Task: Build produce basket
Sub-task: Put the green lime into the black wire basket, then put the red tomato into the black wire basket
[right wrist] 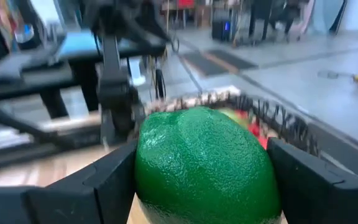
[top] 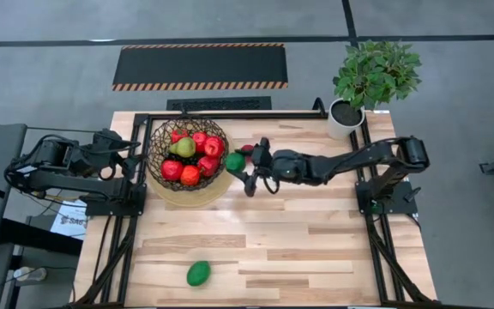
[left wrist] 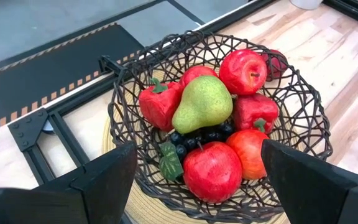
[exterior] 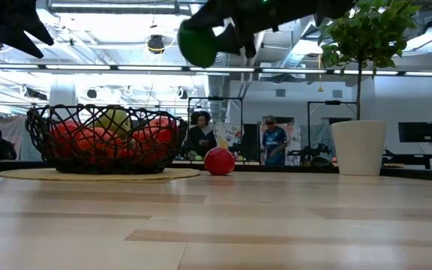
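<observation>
Right end effector, just right of centre in the high view, grips a green oval beside the basket of apples, peppers and a pear, while the left end effector waits open at its left.

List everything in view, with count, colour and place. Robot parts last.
Dark brown open-weave wire basket: one, on a tan round mat, table's far left.
Produce in basket: several red apples and peppers, one yellow-green pear, one dark grape bunch.
Green oval fruit: one, held above the table beside the basket.
Second green oval: one, near table edge.
Red fruit: one, on the table right of the basket.
Leafy green plant in white pot: one, far right corner.
Right gripper: holding the green oval.
Left gripper: open, left of the basket.
</observation>
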### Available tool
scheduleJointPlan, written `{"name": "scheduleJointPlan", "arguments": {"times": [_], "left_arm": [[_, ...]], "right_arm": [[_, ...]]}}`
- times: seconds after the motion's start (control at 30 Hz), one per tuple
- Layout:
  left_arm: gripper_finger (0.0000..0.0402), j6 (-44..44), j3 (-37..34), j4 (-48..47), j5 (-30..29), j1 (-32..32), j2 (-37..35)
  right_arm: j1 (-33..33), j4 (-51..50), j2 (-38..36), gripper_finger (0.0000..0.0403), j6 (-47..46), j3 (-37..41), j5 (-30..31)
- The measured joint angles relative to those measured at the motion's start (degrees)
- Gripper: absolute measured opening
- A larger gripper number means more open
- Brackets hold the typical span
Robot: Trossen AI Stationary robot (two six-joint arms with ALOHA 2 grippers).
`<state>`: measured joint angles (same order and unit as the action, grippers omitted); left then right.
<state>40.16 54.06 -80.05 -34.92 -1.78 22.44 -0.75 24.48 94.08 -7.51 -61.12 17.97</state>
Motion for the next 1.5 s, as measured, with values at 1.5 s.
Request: {"name": "scheduleJointPlan", "arguments": {"times": [1.5], "left_arm": [[0.0330, 0.09, 0.00, -0.24, 1.59, -0.01, 0.00]], "right_arm": [[3.10, -23.72, 34.19, 0.0395, 5.77, -47.91, 3.18]]}}
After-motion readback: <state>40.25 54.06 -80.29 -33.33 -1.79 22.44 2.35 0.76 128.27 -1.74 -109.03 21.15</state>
